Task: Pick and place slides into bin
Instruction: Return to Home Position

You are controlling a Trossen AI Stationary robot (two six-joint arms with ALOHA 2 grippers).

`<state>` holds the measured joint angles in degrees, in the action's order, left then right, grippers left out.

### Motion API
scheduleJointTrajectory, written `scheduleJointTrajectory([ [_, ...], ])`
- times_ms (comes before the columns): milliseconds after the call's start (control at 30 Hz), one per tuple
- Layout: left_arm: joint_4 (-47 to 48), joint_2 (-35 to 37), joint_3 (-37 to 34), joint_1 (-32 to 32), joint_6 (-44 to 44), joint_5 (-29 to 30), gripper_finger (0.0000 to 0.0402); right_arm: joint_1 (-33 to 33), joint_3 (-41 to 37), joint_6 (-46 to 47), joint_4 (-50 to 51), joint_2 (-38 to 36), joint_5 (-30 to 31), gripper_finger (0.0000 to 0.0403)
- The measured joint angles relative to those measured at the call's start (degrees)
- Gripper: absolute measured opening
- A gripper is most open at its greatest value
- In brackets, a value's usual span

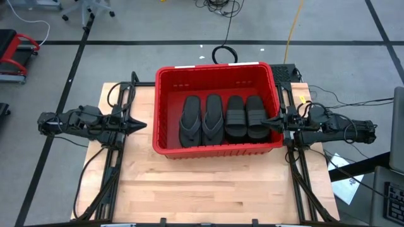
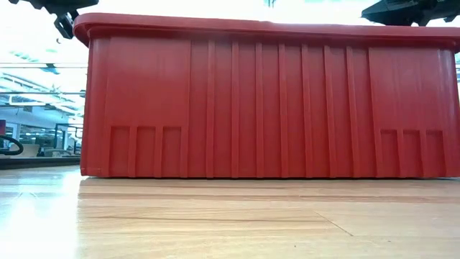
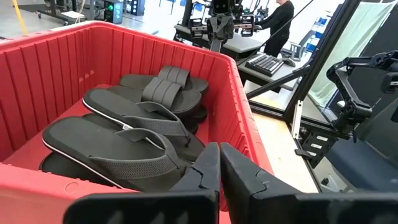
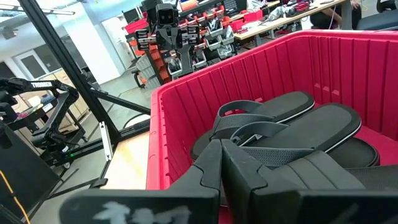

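Observation:
The red bin [image 1: 165, 113] stands on the wooden table, at the middle of its far half, and fills the low view [image 2: 266, 101]. Several black slides lie flat inside it, soles down, some on top of others: two thong flip-flops [image 1: 202, 121] on the left and two broad-strapped ones [image 1: 246, 117] on the right. My left gripper [image 1: 140, 124] is shut and hangs level just left of the bin, pointing at it [image 3: 219, 165]. My right gripper [image 1: 268, 122] is shut too, level at the bin's right rim [image 4: 219, 162]. Neither holds anything.
Bare wooden table top [image 1: 208, 189] stretches from the bin to the near edge. Dark frame rails and cables [image 1: 107, 170] run along both sides of the table. A cable loop [image 1: 224, 53] lies on the floor behind the bin. Papers and a keyboard [image 1: 391, 202] are off to the right.

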<state>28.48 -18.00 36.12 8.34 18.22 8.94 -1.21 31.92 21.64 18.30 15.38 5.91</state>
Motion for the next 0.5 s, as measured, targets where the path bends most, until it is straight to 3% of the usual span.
scheduleJointTrajectory([
  [500, 0.01, 0.00, 0.00, 0.00, 0.02, -0.01, 0.0028, -0.02, 0.00, -0.01, -0.01, -0.01, 0.00, 0.0000],
])
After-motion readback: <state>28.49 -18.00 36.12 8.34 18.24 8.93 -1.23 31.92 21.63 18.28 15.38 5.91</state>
